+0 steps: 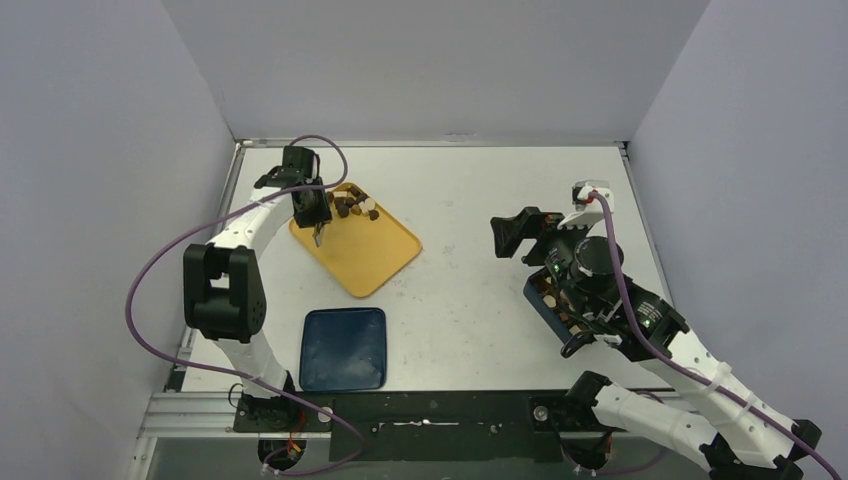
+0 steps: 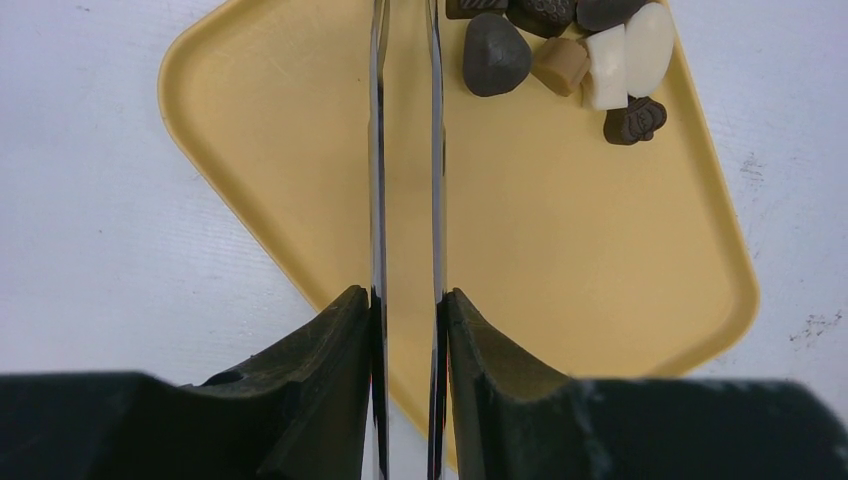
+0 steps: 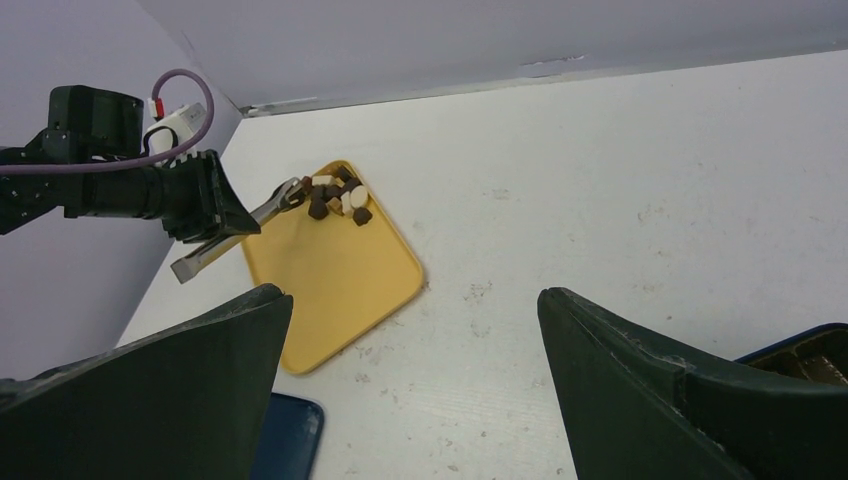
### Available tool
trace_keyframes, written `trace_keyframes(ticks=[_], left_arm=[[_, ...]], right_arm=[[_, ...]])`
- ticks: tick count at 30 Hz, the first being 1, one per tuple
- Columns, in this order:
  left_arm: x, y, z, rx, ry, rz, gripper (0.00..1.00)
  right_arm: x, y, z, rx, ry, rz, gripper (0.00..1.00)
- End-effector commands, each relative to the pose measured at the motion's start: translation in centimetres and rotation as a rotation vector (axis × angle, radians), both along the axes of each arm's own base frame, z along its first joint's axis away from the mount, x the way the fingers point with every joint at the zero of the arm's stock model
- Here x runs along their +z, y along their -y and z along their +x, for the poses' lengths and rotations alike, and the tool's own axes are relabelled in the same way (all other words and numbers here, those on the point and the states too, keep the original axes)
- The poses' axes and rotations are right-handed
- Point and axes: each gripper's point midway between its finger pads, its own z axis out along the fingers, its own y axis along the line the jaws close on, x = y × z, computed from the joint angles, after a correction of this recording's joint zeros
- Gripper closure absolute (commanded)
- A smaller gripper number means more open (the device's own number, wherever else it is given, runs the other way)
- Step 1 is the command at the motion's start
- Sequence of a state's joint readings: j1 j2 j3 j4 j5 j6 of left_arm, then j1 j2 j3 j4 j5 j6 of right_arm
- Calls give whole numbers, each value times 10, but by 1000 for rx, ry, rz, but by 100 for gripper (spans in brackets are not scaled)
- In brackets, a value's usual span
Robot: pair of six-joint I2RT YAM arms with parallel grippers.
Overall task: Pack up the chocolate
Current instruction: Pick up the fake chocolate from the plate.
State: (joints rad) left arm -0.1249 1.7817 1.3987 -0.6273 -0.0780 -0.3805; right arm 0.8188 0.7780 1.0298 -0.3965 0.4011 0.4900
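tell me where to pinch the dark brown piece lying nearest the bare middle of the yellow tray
Pinch the dark piece across its two open flanks with the tongs, coming from the bare tray side; cream pieces crowd its far edge.

No text or label is legible anywhere.

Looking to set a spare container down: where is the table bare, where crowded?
Bare: the middle of the table, between the yellow tray and the right arm, out to the back wall. Crowded: the tray's far corner, with the chocolates and the tongs held by the left gripper; the blue box under the right arm. The blue lid fills the near left.
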Motion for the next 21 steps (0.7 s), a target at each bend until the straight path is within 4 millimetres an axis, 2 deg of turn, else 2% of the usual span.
trace_keyframes(ticks=[1,10,15,21], left_arm=[[32,9,0,-16,85,-32,78],[55,25,-19,-49,114,-35,82],[74,37,-29,-81,147,-34,82],[94,67,-37,-172,182,-59,83]], right_arm=[[9,-10,4,27,20,22,0],[-1,-3,1,-1,-3,34,0],[3,-1,0,-2,-1,38,0],[8,7,-2,-29,9,42,0]])
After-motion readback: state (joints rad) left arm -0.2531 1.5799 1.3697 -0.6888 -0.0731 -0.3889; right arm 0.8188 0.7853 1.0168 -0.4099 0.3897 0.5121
